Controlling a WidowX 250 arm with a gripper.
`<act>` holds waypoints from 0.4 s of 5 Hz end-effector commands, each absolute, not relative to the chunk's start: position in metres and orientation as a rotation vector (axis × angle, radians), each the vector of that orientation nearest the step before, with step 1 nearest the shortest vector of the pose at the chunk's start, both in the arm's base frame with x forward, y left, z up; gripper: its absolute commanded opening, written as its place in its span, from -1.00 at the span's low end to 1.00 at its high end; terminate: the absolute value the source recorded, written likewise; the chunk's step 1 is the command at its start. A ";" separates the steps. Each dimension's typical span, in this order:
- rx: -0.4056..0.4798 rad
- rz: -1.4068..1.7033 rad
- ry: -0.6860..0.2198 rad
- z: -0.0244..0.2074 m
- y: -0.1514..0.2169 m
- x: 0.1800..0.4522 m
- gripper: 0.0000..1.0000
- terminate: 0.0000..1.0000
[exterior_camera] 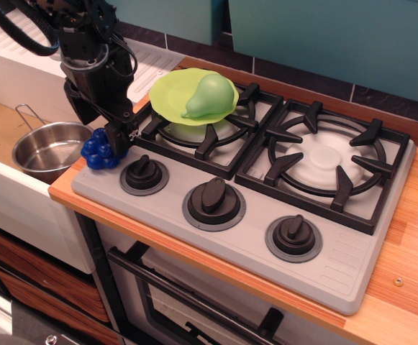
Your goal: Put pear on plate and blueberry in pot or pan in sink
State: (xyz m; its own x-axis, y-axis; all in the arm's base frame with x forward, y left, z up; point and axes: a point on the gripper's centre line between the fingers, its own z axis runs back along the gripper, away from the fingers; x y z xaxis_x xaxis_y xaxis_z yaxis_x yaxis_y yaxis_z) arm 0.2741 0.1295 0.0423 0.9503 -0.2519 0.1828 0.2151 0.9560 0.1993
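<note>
Pincer pointing down is open beside the blueberry above the stove's front-left corner.

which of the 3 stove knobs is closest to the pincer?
The leftmost black round knob, right beside the pincer and the dark-blue plastic blueberry cluster. The middle knob and right knob sit progressively farther along the grey panel.
</note>
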 end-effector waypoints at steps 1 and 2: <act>0.198 -0.214 -0.220 0.059 0.134 0.276 1.00 -1.00; 0.183 -0.217 -0.203 0.061 0.135 0.270 1.00 -1.00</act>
State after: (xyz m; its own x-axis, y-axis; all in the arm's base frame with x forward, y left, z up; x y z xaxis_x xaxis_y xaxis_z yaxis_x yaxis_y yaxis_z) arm 0.2605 0.1311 0.0400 0.9662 -0.2251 0.1259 0.2049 0.9664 0.1551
